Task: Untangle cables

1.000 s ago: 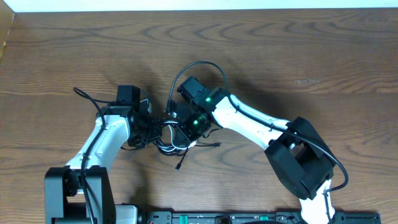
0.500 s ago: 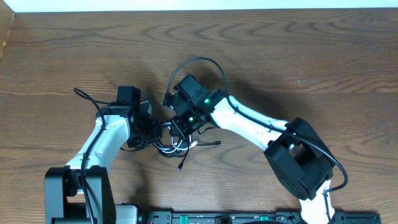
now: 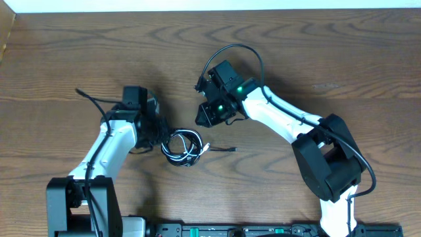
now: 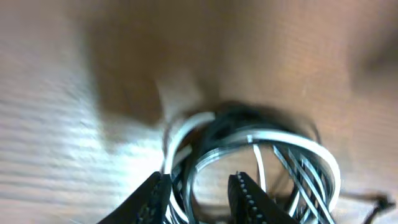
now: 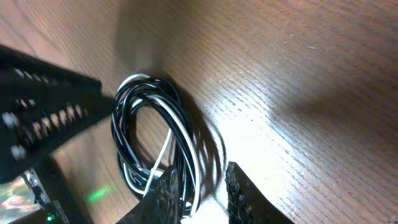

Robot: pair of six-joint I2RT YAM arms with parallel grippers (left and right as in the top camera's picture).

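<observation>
The table [image 3: 329,52] is brown wood with bold grain, smooth and semi-matt (pale glare at the centre of the right wrist view). The cables [image 3: 183,146] have slick, glossy black and white sheaths. The 2 arm shells [image 3: 276,115] look like smooth white plastic. The left gripper [image 4: 198,186] has matt black fingers [image 4: 148,200], ridged inside.

Cables [image 3: 183,147] on table [image 3: 329,66], left gripper [image 3: 156,134] beside, right gripper [image 3: 203,117] behind

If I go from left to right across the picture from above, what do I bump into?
left arm's white forearm → coiled cables → right arm's white forearm
</observation>
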